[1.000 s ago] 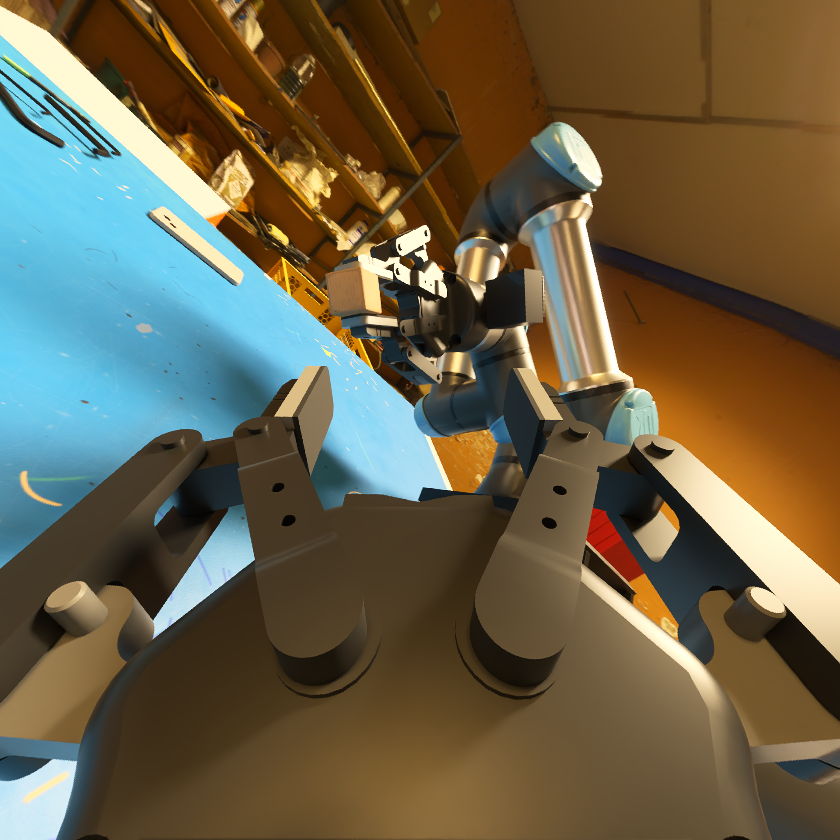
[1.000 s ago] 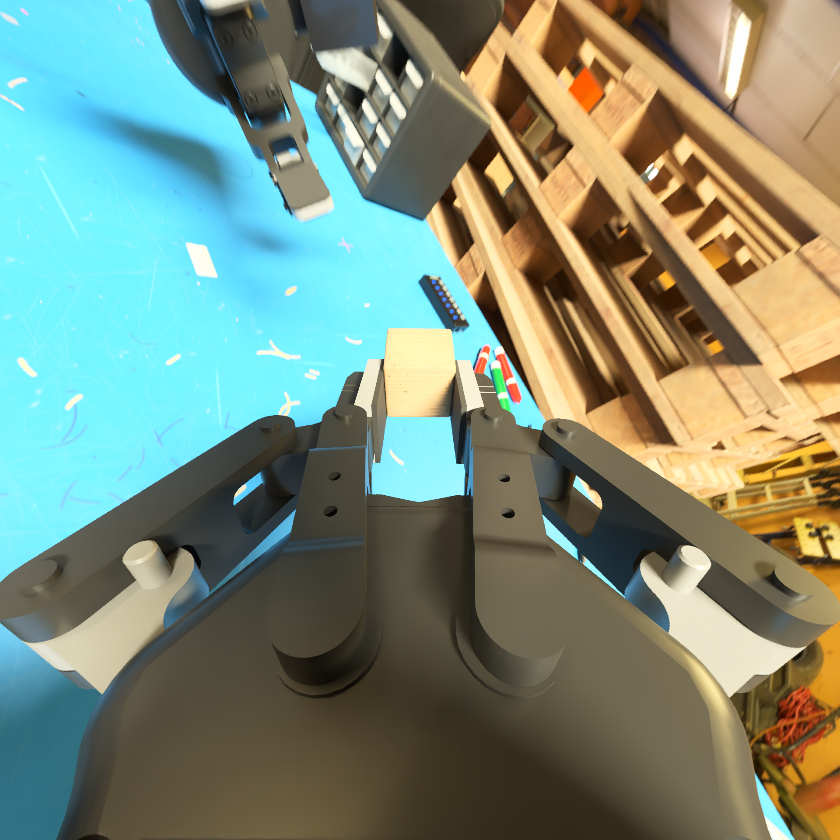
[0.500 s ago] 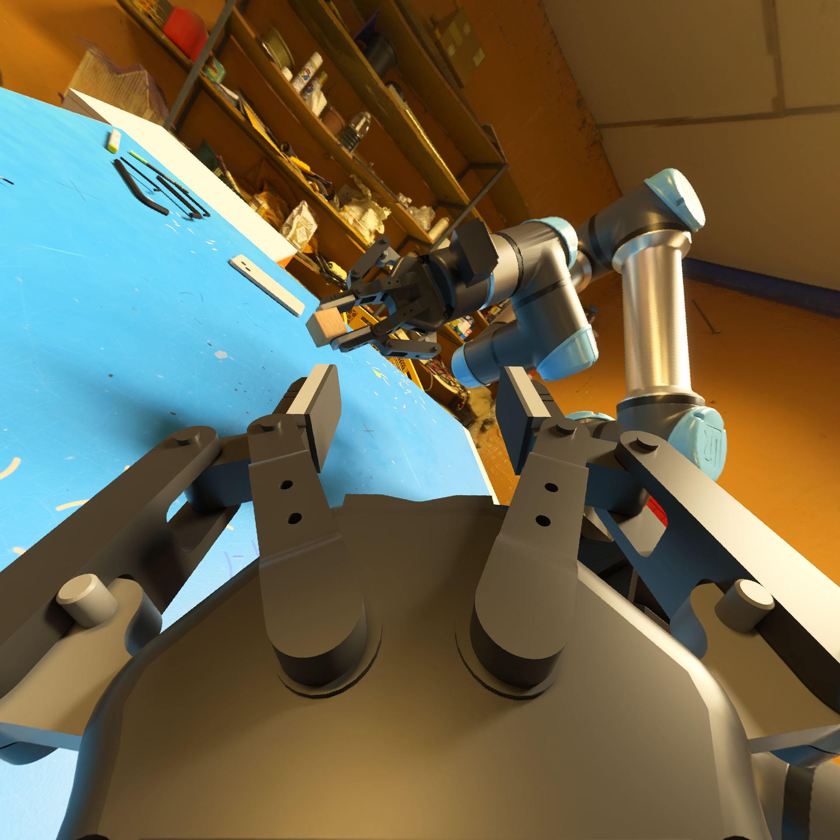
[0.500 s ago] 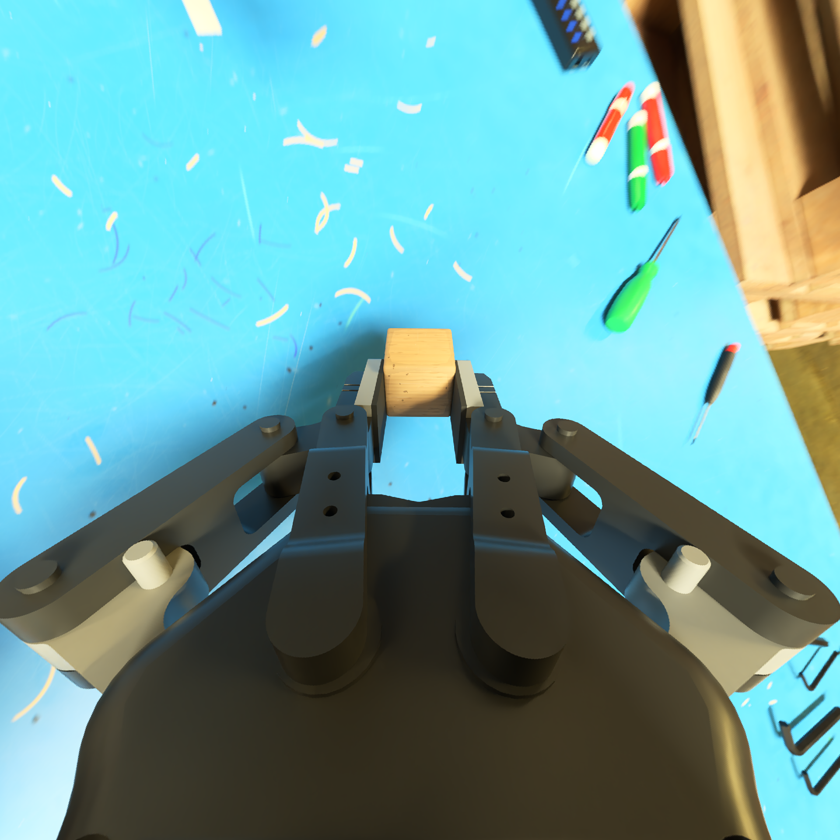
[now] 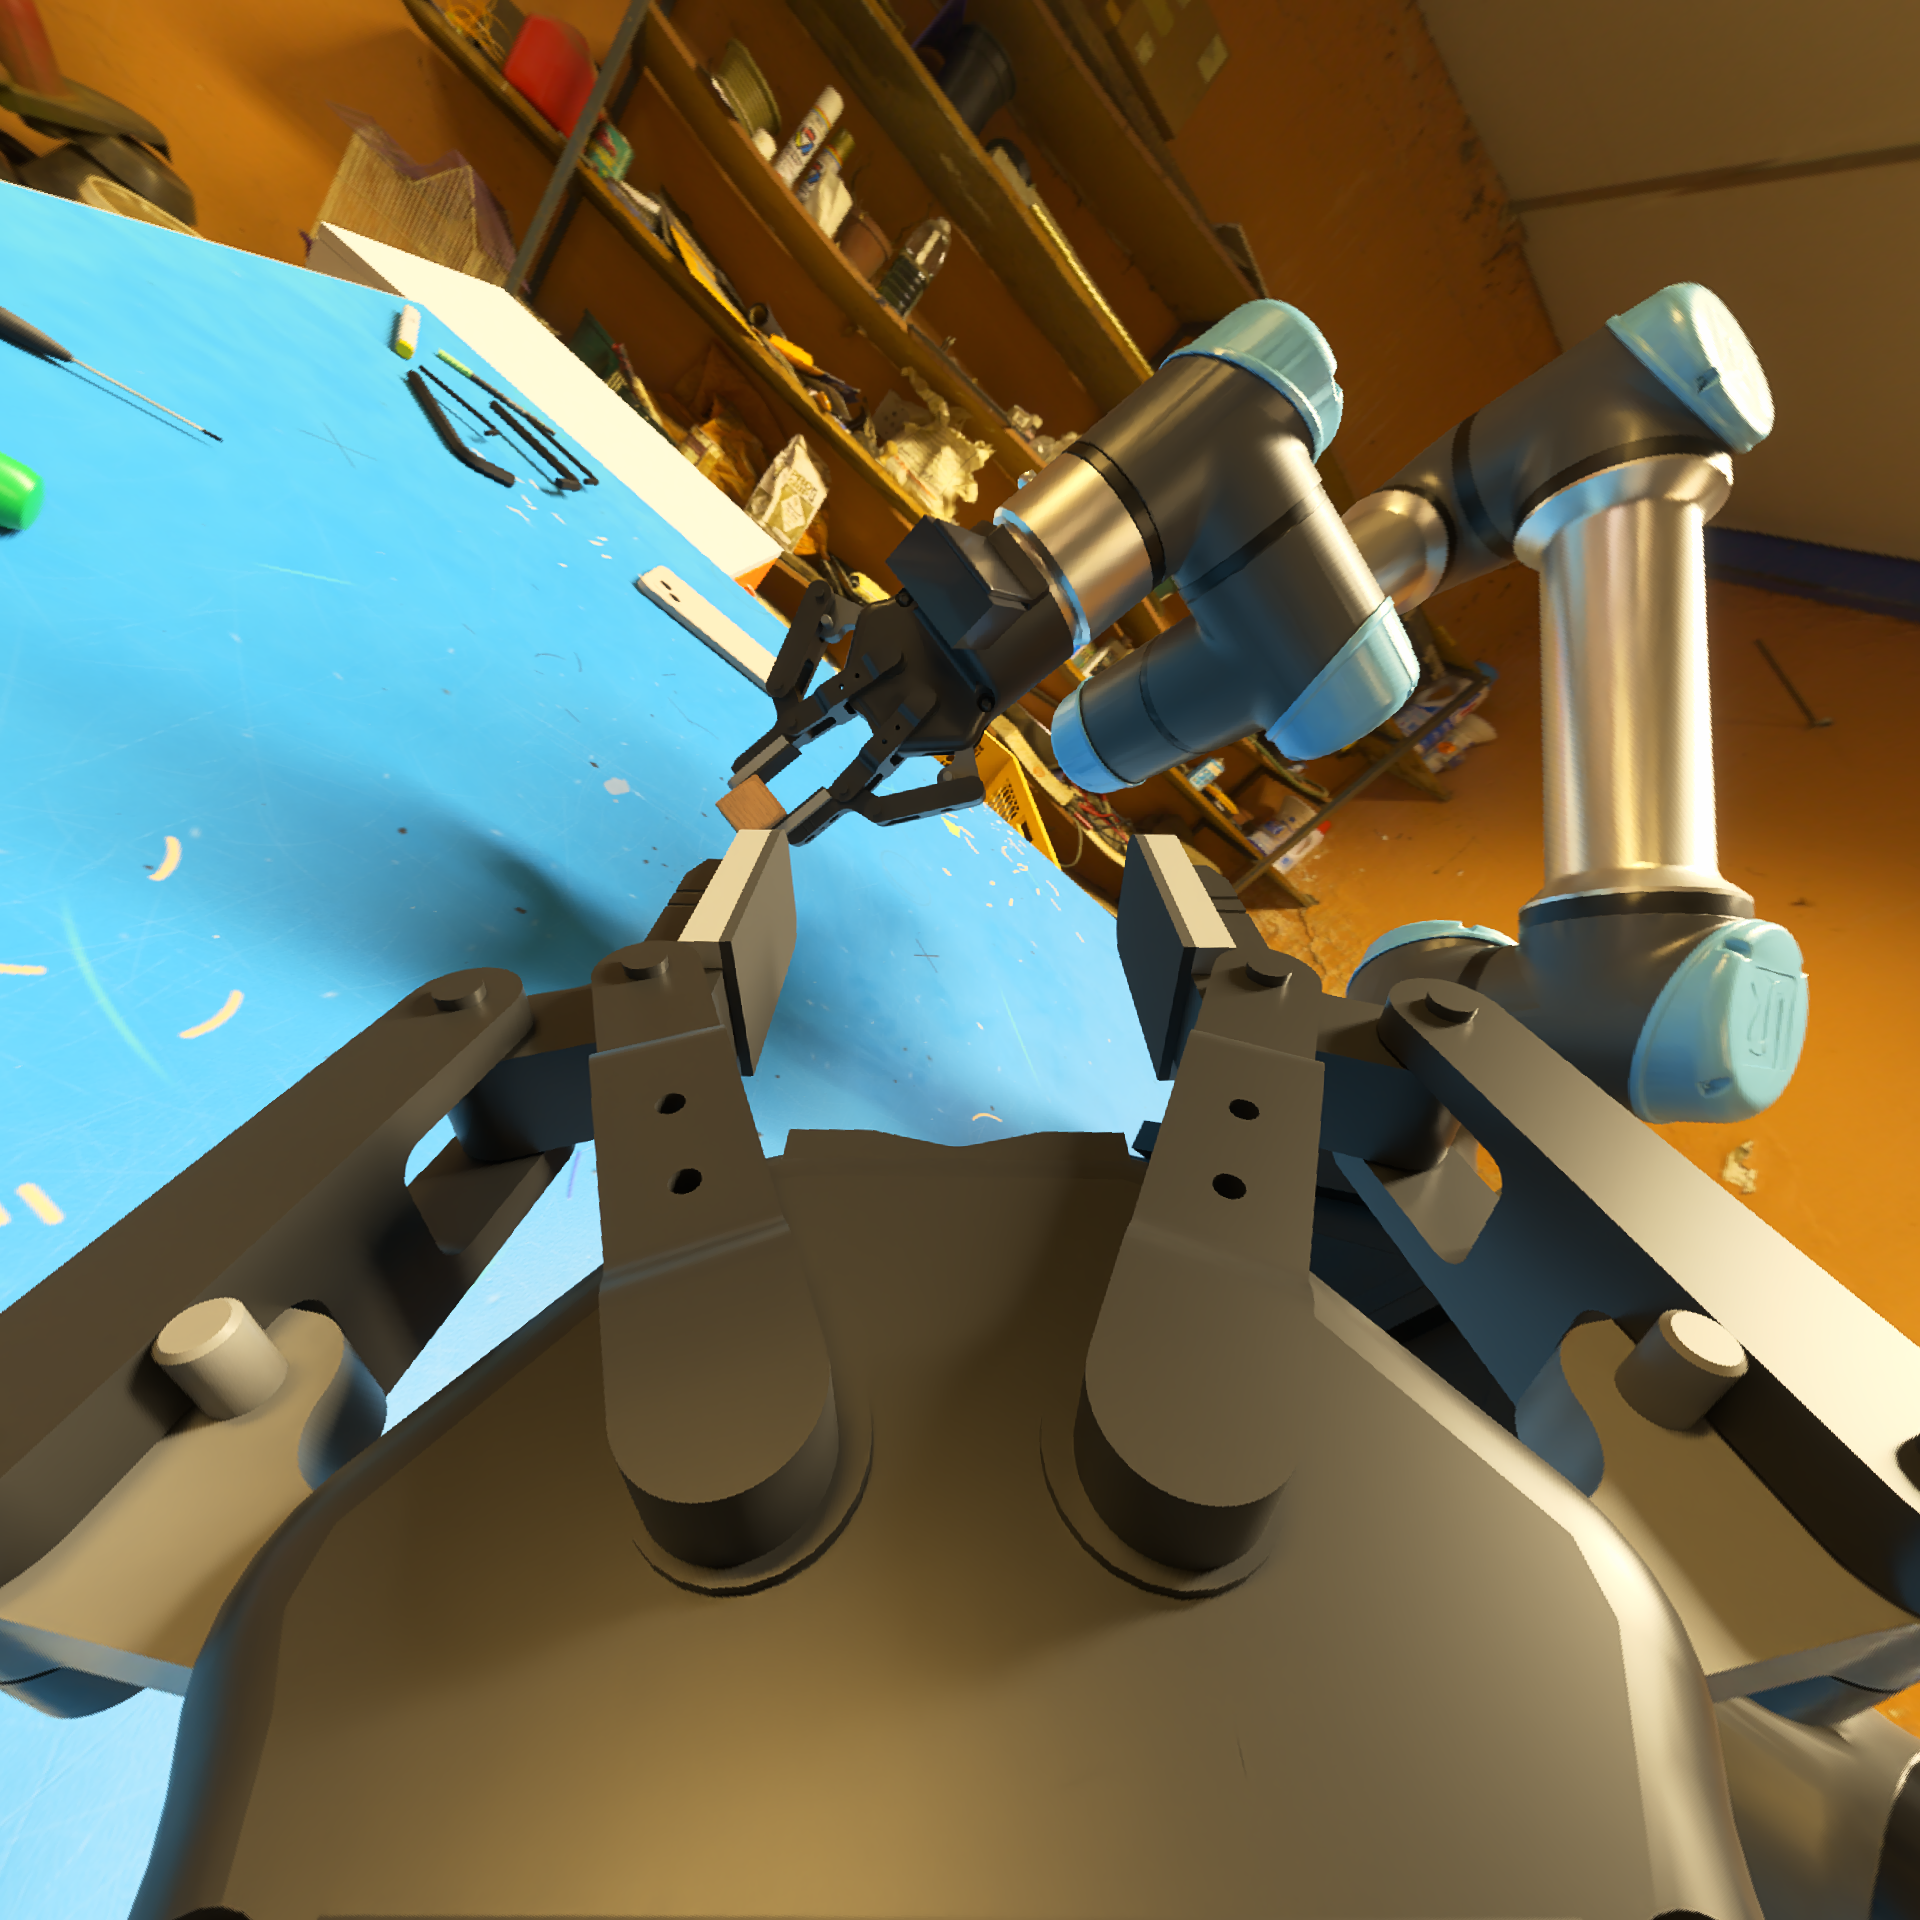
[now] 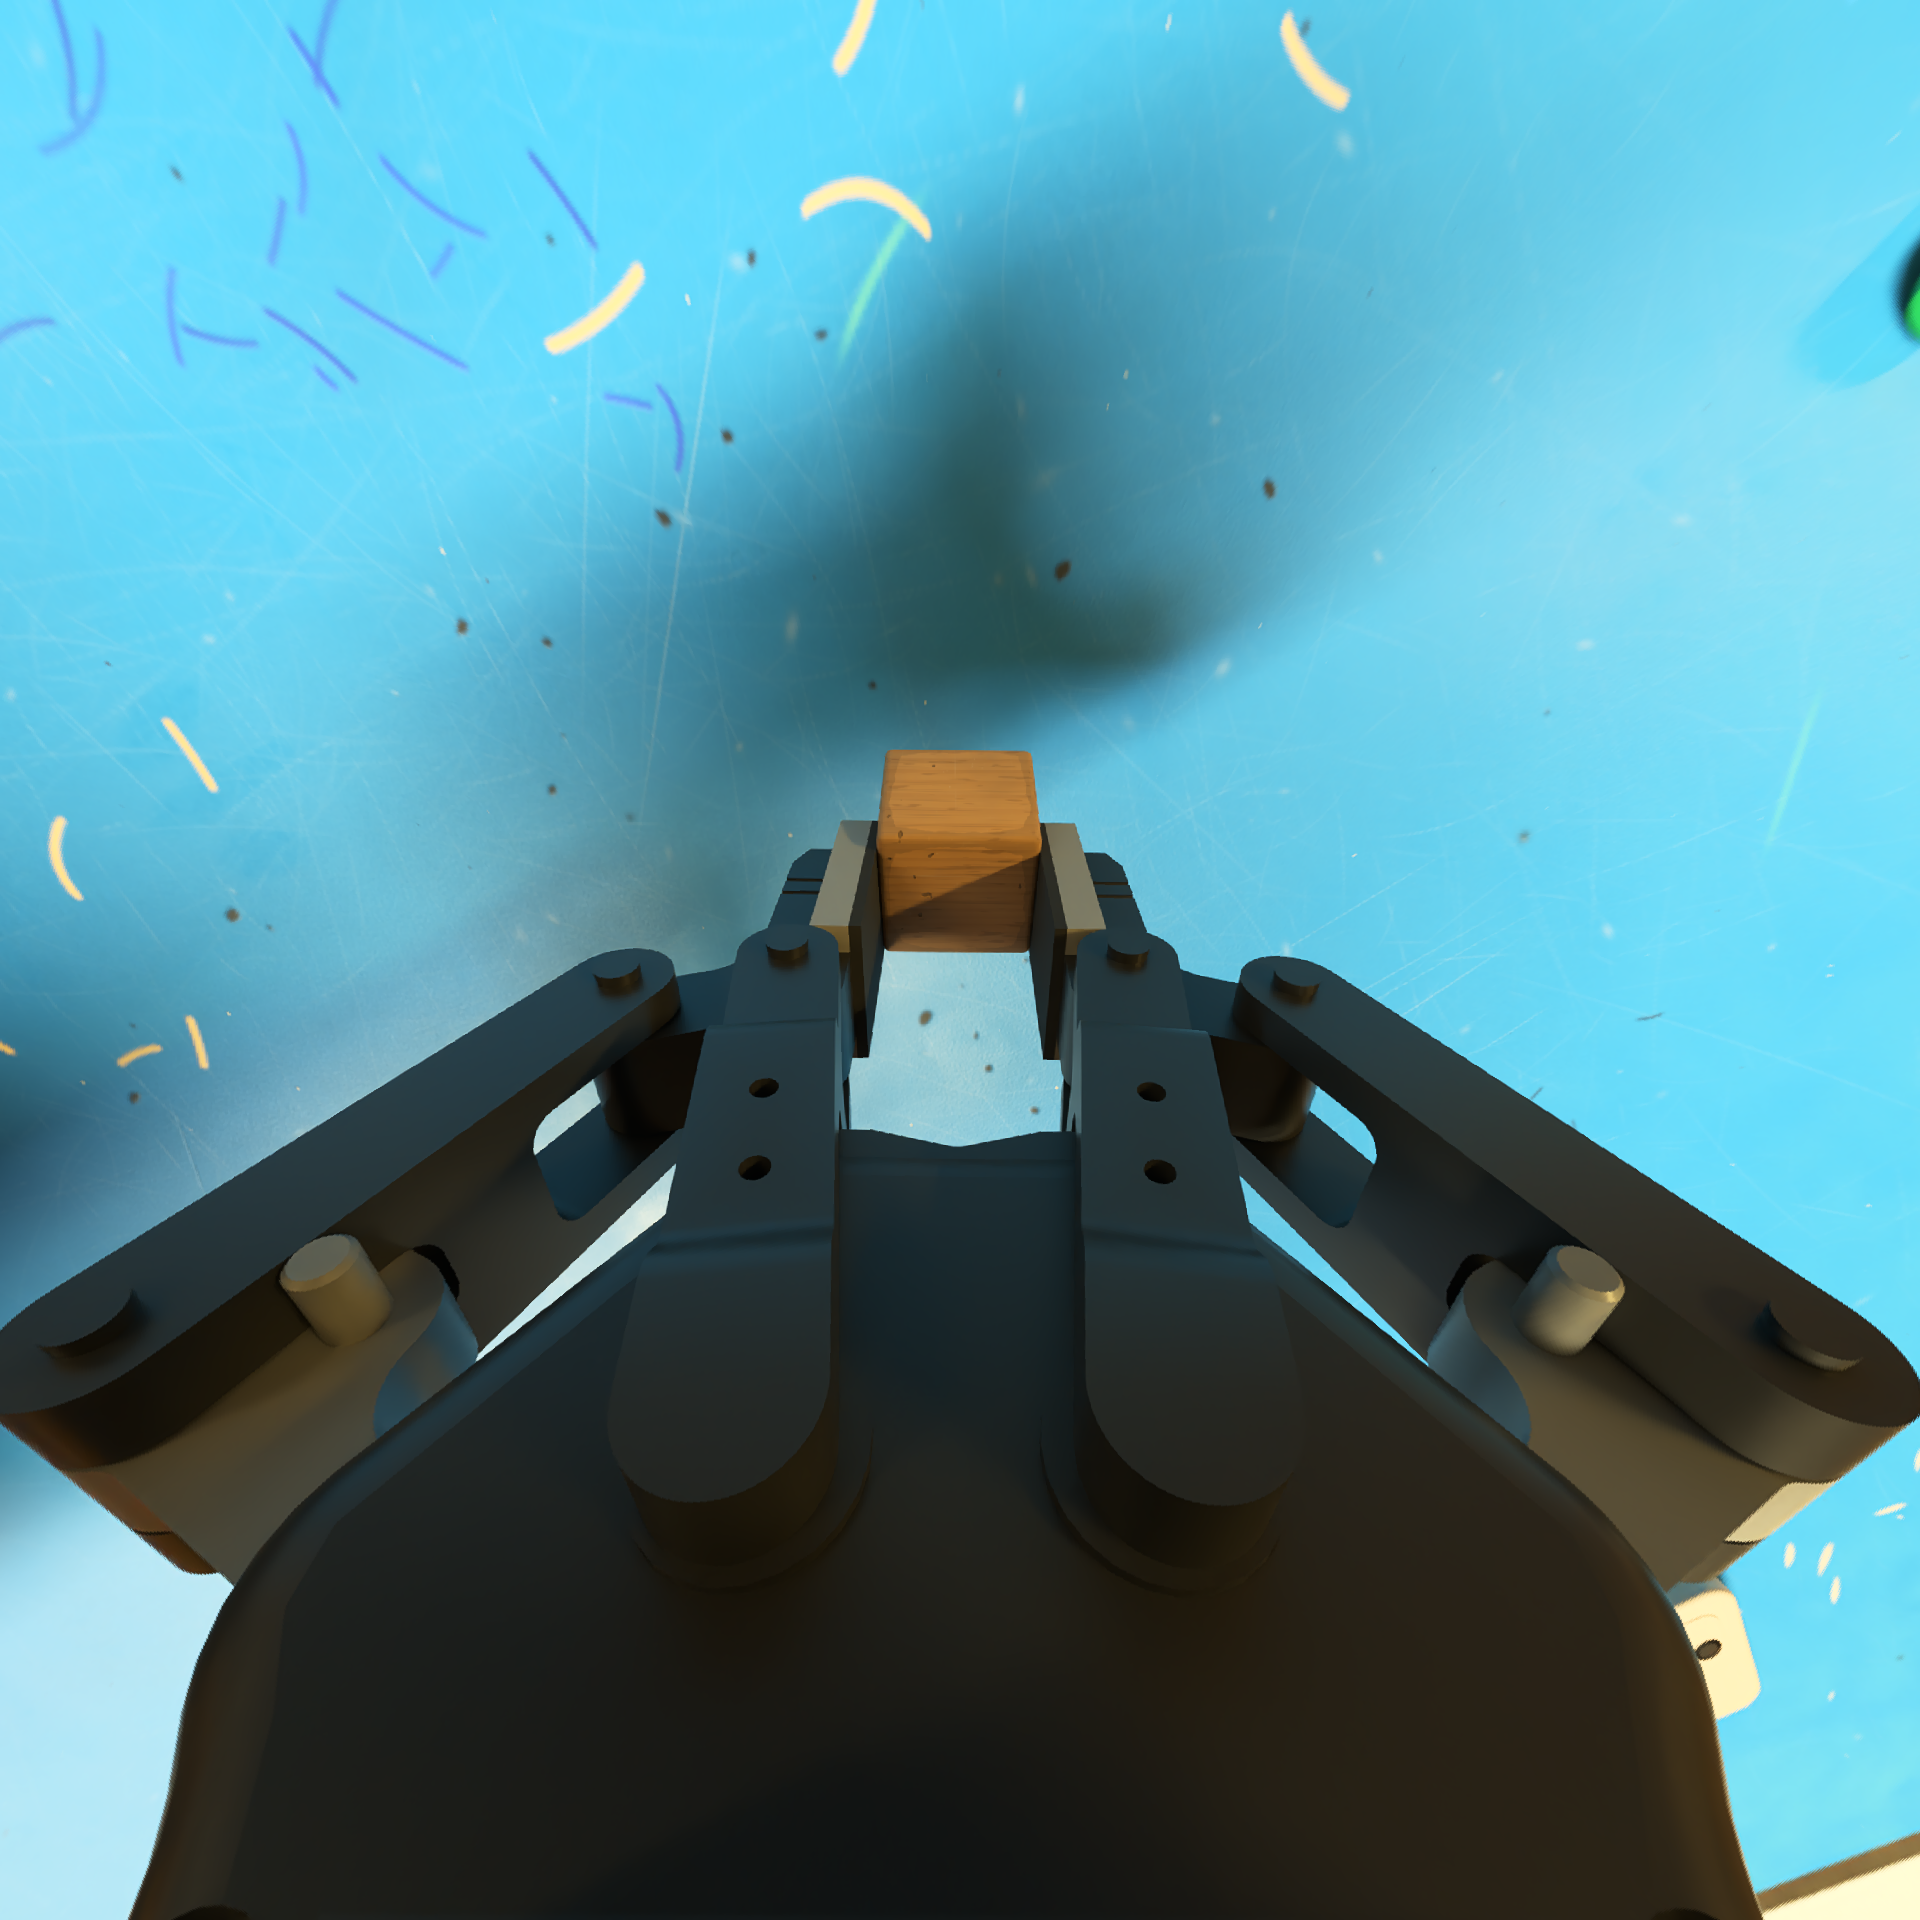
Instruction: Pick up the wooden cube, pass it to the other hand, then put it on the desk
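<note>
My right gripper (image 6: 956,883) is shut on the wooden cube (image 6: 957,847) and points down at the blue desk (image 6: 416,623), with the cube close above its own dark shadow. In the left wrist view the right gripper (image 5: 774,805) holds the cube (image 5: 750,805) low over the desk (image 5: 312,675), just beyond my left fingertips. My left gripper (image 5: 961,914) is open and empty, off to the side of the cube.
Black hex keys (image 5: 488,426), a white flat piece (image 5: 707,623) and a green handle (image 5: 16,494) lie on the desk. The desk's white edge (image 5: 582,400) runs along shelves full of clutter (image 5: 831,312). The right arm (image 5: 1621,675) stands beyond the desk edge. The same green handle (image 6: 1910,301) shows at the right of the right wrist view.
My right gripper has tilted downward and lowered the cube toward the desk surface. My left gripper has stayed open and drawn back from the cube.
</note>
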Robot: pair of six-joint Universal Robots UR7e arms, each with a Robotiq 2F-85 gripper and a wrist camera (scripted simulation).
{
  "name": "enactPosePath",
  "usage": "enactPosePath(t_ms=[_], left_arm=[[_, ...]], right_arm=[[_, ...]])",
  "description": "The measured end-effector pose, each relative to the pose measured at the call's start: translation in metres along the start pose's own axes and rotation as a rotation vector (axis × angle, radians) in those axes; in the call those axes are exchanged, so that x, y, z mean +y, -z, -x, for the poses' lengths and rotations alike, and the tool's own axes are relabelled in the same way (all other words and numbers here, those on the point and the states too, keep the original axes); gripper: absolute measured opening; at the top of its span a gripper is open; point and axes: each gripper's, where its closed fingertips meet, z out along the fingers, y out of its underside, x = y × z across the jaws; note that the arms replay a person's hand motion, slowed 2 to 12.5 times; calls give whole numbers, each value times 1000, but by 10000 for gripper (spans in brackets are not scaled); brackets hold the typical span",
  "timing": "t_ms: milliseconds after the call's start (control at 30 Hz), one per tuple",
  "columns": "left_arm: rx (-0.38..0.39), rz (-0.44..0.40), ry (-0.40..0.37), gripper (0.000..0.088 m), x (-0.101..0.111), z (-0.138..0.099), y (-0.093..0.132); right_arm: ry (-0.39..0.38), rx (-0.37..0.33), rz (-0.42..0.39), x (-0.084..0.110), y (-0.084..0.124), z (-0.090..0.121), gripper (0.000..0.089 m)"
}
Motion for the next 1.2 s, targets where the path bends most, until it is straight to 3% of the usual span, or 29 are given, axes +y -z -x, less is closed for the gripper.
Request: enactPosePath(t_ms=[233, 467, 867, 1200], left_arm=[[-91, 16, -21, 556, 1, 11, 5], [-256, 73, -38, 556, 8, 34, 12], [-627, 224, -83, 560, 22, 81, 40], [-811, 374, -95, 551, 33, 102, 58]], right_arm=[[-5, -53, 122, 16, -23, -2, 249], [-21, -90, 207, 26, -39, -5, 249], [-39, -132, 254, 30, -58, -8, 249], [-64, -142, 299, 36, -67, -10, 249]])
